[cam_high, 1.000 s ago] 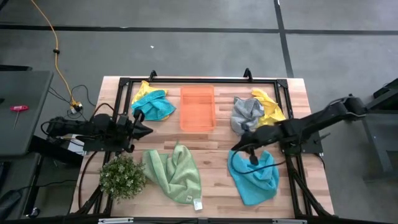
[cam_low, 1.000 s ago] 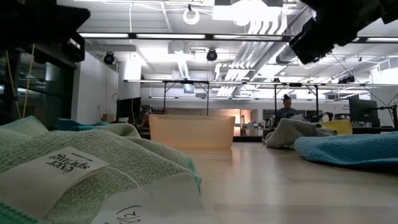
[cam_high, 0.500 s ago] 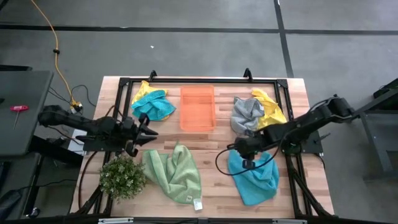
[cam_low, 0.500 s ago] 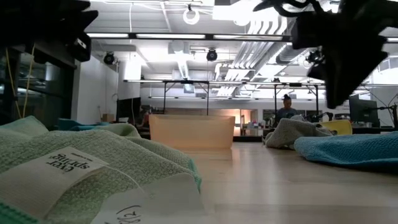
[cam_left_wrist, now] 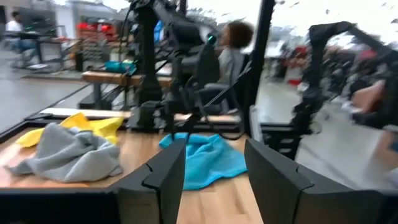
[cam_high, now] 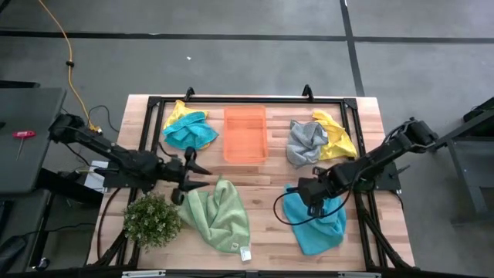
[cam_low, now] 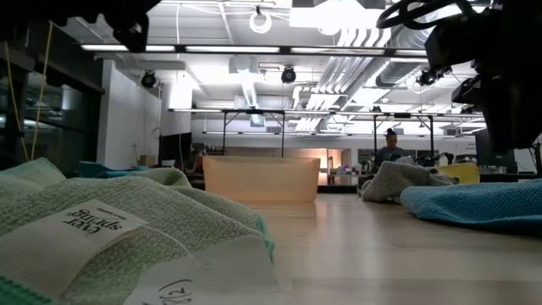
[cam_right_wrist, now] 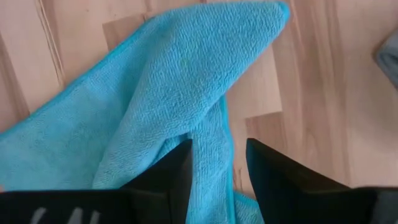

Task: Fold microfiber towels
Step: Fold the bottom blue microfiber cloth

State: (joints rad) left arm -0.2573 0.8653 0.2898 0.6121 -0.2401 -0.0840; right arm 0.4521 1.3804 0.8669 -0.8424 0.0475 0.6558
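From above, I see my left gripper point(cam_high: 193, 171) over the wood table point(cam_high: 262, 232), just at the far left corner of the light green towel point(cam_high: 218, 214), and its fingers stand apart with nothing between them. My right gripper point(cam_high: 302, 193) is over the far left part of the big teal-blue towel point(cam_high: 318, 220), which lies crumpled on the near right side. At the far left a small teal towel point(cam_high: 191, 131) lies on a yellow towel point(cam_high: 177, 113); at the far right a grey towel point(cam_high: 305, 141) lies beside another yellow one point(cam_high: 336, 135). The orange bin point(cam_high: 245, 134) stands between these two piles, and the green plant point(cam_high: 151, 219) is at the near left corner. In the low view the light green towel point(cam_low: 118, 220) with its white tag point(cam_low: 63, 237) fills the near left, the bin point(cam_low: 260, 179) stands far in the middle, and the teal-blue towel point(cam_low: 474, 205) lies on the right; a person point(cam_low: 389, 149) sits in the room behind. In my left wrist view the two fingers point(cam_left_wrist: 165, 174) are clearly separated, and past them I see the grey towel point(cam_left_wrist: 68, 152) and the teal-blue towel point(cam_left_wrist: 208, 158). In my right wrist view the fingers point(cam_right_wrist: 171, 171) are open and empty, directly above a fold of the teal-blue towel point(cam_right_wrist: 161, 106).
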